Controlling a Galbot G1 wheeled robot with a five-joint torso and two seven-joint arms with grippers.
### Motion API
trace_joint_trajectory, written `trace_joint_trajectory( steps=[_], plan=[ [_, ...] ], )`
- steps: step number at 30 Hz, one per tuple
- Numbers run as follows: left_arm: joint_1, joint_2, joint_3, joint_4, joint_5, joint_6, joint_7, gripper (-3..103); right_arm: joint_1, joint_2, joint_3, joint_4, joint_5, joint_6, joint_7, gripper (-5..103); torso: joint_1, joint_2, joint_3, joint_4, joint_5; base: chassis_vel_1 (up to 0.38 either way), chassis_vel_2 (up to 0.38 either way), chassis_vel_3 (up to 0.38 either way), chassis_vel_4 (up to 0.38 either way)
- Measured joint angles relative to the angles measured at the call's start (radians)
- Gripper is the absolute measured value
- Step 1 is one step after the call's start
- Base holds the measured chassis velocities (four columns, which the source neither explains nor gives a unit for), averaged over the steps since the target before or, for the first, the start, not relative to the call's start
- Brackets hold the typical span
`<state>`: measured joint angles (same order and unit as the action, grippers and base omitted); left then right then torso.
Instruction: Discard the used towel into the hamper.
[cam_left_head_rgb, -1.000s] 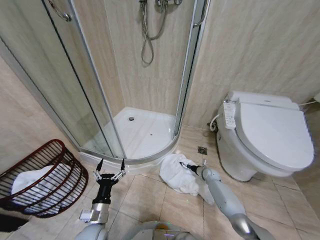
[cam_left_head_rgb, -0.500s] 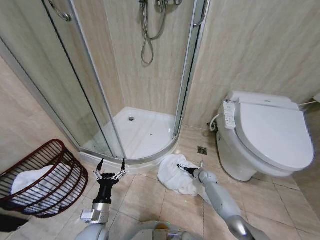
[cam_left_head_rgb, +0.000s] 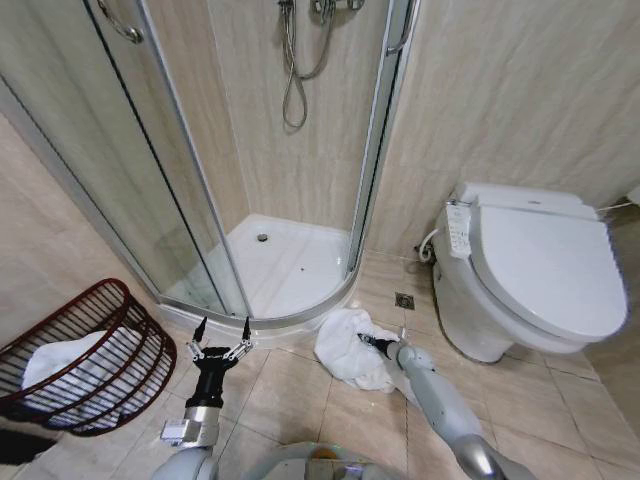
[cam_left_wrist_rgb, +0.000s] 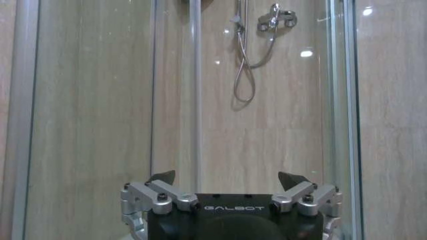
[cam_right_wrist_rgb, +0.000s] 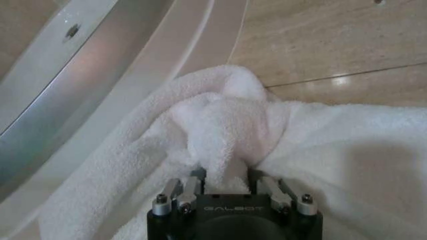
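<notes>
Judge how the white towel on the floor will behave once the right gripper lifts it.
The towel lies crumpled in soft folds, so it will probably droop and trail from the right gripper, which pinches one bunched ridge. Its thick pile suggests a secure hold. Loose ends could drag across the floor.

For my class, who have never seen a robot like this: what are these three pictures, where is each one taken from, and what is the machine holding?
It is a wheeled robot with two arms in a bathroom. The wide picture comes from its head; the others from cameras on each wrist. The right gripper has pinched a fold of the white towel lying on the floor tiles beside the shower tray; the right wrist view shows this close up. The left gripper waits open, facing the shower. The hamper stands on the left with white cloth inside. A toilet is on the right.
</notes>
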<state>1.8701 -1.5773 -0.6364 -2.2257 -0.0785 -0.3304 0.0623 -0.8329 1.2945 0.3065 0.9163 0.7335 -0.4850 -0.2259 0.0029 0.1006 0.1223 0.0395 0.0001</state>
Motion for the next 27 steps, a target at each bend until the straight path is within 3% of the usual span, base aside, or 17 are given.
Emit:
trace_joint_trajectory(
  steps=[5, 8, 15, 21, 27],
  plan=[
    [0.0, 0.003, 0.001, -0.002, 0.001, -0.001, 0.0, 100, -0.008, -0.003, 0.008, 0.006, 0.004, 0.004, 0.001, 19, 0.0, 0.0, 0.0, 0.0, 0.0, 0.0, 0.0, 0.0, 0.0],
    [0.001, 0.004, 0.002, -0.003, 0.001, -0.001, 0.0, 100, -0.01, -0.002, 0.014, 0.007, 0.006, 0.018, 0.004, 13, 0.0, 0.0, 0.0, 0.0, 0.0, 0.0, 0.0, 0.0, 0.0],
    [0.005, 0.008, 0.001, -0.004, 0.0, -0.006, 0.0, 100, -0.041, -0.004, 0.043, 0.076, 0.006, 0.053, 0.051, 9, 0.0, 0.0, 0.0, 0.0001, 0.0, 0.0, 0.0, 0.0, 0.0],
    [0.004, 0.015, 0.005, -0.005, -0.003, -0.011, 0.001, 100, -0.12, -0.025, 0.096, 0.209, -0.133, 0.243, 0.092, 9, 0.0, 0.0, 0.0, -0.0004, 0.0003, 0.0, 0.0, 0.0, 0.0],
    [0.003, 0.015, 0.012, -0.002, -0.008, -0.021, 0.003, 100, -0.231, -0.044, 0.174, 0.416, -0.22, 0.348, 0.17, 9, 0.0, 0.0, 0.0, -0.0002, 0.0002, 0.0, 0.0, 0.0, 0.0]
  ],
)
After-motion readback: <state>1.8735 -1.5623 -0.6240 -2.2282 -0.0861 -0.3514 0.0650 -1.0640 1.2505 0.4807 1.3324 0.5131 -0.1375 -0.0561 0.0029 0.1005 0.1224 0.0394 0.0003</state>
